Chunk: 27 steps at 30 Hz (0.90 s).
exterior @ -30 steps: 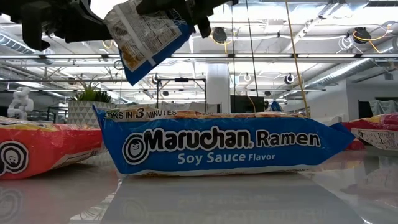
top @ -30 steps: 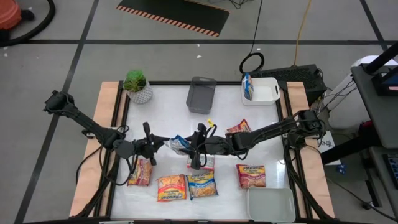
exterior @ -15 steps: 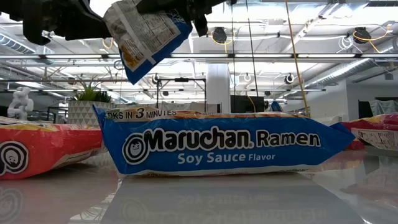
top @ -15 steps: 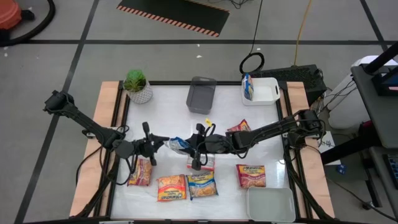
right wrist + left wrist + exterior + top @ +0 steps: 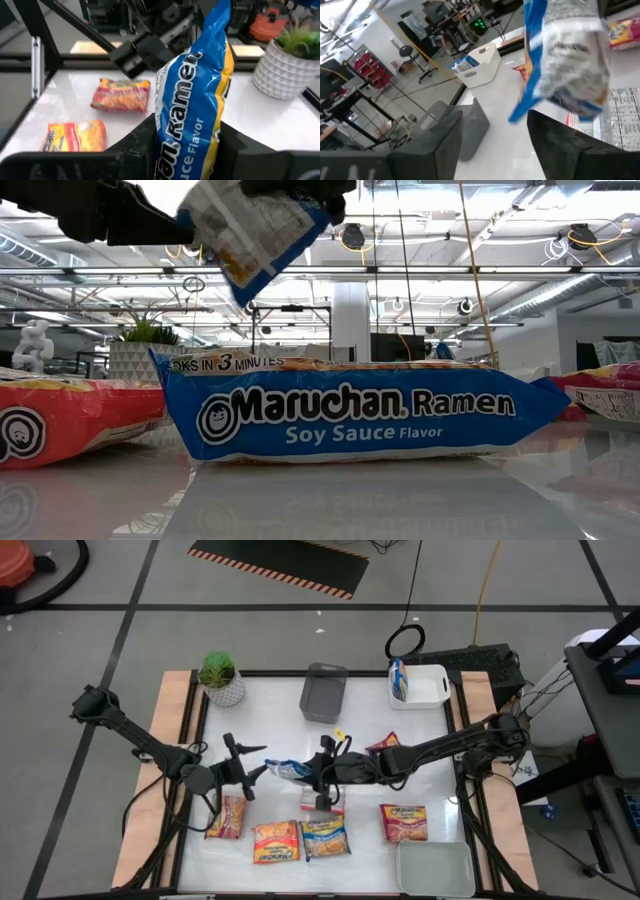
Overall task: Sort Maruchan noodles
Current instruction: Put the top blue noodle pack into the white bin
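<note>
From overhead, both arms reach toward the middle of the table. The right gripper pinches a blue Maruchan packet up in the air, and the left gripper sits just beside it, fingers spread and off it.

Sorting looks barely started to me: one blue packet stands in the white tray at the far right corner, the grey tray looks empty, and five or six packets lie loose along the near side.

At table level, a Soy Sauce packet lies flat up front, with the held one hanging above.

The left wrist view shows the spread dark fingers with the packet just past them.

The right wrist view shows its fingers clamped on the blue-and-yellow Ramen packet.
</note>
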Tool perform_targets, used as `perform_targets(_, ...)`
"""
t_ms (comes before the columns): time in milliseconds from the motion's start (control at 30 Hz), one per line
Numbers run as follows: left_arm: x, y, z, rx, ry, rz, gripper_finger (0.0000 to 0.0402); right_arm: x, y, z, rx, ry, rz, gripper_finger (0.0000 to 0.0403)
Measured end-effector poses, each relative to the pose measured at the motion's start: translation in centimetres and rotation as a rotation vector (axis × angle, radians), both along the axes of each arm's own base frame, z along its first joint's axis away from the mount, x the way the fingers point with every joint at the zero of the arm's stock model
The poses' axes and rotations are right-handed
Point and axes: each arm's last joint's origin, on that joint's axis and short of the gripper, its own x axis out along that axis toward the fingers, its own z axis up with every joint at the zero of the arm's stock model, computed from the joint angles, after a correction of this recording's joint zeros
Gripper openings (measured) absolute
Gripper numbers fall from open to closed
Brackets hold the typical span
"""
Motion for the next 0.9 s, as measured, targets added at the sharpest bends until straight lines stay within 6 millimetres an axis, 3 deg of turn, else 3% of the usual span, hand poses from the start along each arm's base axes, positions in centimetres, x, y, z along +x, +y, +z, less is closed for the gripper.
perform_targets(167, 0.0, 0.0, -0.1, -0.018, 0.001, 0.007, 0.0237, -1.9, -0.5, 1.6, -0.005, 0.052, -0.020, 0.0111)
perform_targets(367, -0.1, 0.1, -0.5, -0.033, 0.024, 0.019, 0.0237, -4.9, -1.1, 2.8, -0.062, 0.064, -0.174, 0.0111)
perform_targets(633, -0.2, 0.2, -0.8, -0.049, 0.041, 0.017, 0.0237, -12.1, -3.8, 1.2, -0.153, -0.005, -0.534, 0.0114)
perform_targets(900, 0.2, 0.8, -0.9, -0.100, 0.036, 0.014, 0.0237, -17.3, -5.7, -1.2, -0.104, -0.235, -0.593, 0.0119)
